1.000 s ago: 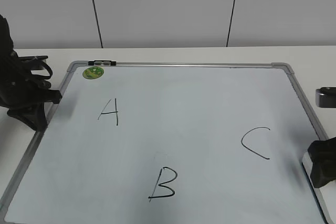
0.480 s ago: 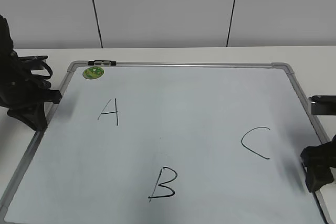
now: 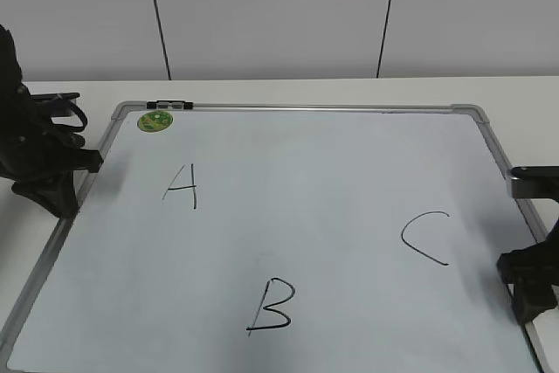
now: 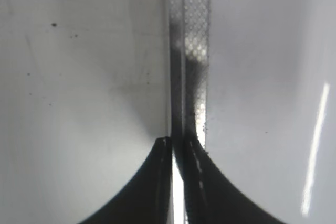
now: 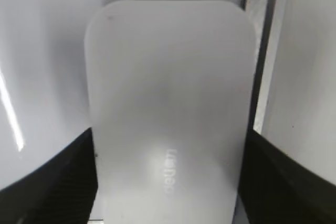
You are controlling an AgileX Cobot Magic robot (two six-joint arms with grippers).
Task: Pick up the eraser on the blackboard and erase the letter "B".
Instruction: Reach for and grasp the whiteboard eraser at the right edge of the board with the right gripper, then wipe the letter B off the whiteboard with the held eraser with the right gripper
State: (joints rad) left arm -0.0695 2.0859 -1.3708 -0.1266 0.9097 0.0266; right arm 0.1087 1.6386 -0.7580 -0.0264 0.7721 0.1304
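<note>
The blackboard (image 3: 306,172) lies flat on the table, a pale board with a grey frame. The letter "B" (image 3: 271,305) is at its near middle. The white eraser (image 5: 168,103) fills the right wrist view and lies beside the board's right frame edge (image 5: 262,51). My right gripper (image 5: 170,140) has one jaw against each long side of the eraser. In the exterior view this gripper (image 3: 531,290) is at the board's near right edge and hides the eraser. My left gripper (image 3: 57,194) is shut and empty at the left frame rail (image 4: 191,51).
A black "A" (image 3: 182,185) is at the board's left and a black "C" (image 3: 425,238) at its right. A round green sticker (image 3: 155,120) and a black clip (image 3: 170,105) sit at the far left corner. A white table surrounds the board.
My right gripper has shifted a little left onto the board's edge. The eraser's white end, seen beside it a second ago, is now hidden. The left arm has not moved.
</note>
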